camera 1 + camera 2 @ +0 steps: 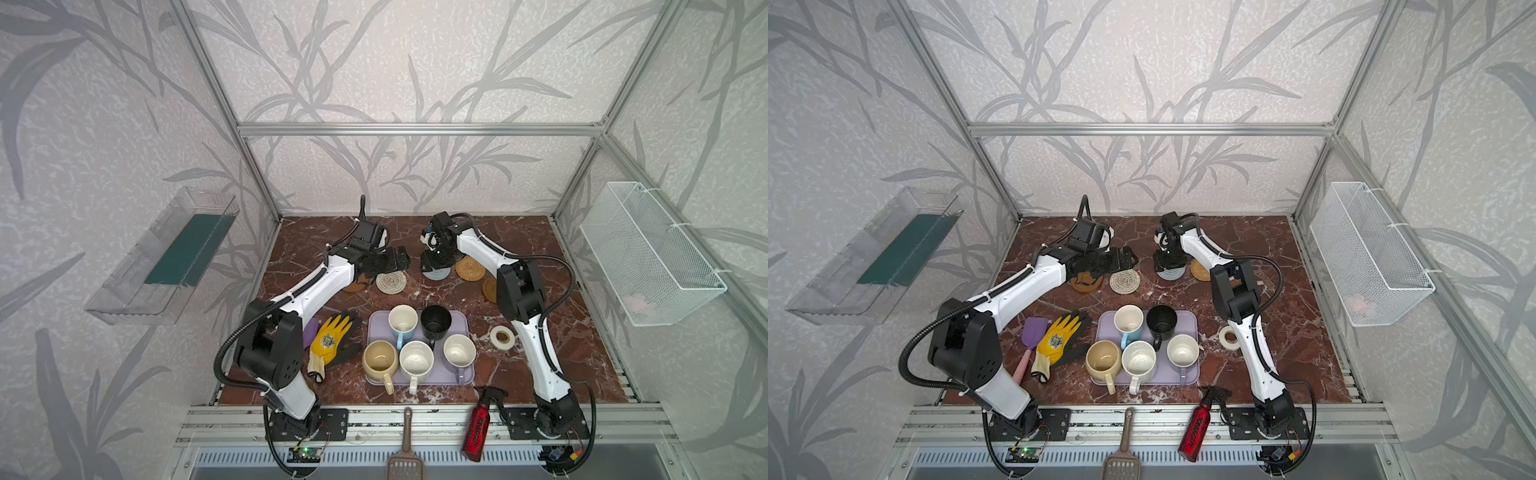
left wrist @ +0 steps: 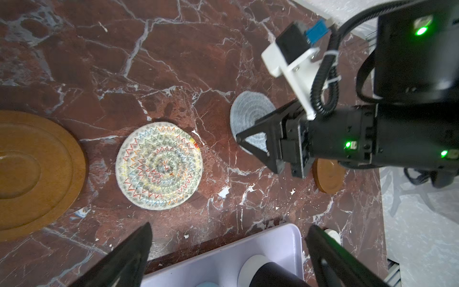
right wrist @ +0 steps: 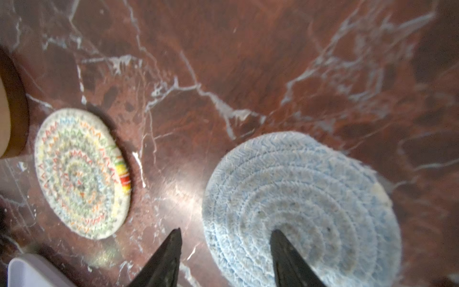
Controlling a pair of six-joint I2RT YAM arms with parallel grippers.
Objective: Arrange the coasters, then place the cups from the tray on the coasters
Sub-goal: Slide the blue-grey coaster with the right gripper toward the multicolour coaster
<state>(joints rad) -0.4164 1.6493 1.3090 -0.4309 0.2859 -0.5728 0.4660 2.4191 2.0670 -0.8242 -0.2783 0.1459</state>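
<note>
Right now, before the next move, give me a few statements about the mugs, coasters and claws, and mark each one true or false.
1. The black mug stands on the lavender tray. True.
2. A mug sits on the cream woven coaster. False: that coaster is bare.
3. The right claw is down at the grey-blue woven coaster. True.
4. The left claw holds the yellow glove. False: it is open and empty; the glove lies on the table beside the tray.
5. The white tape roll lies on the table, outside the tray. True.
</note>
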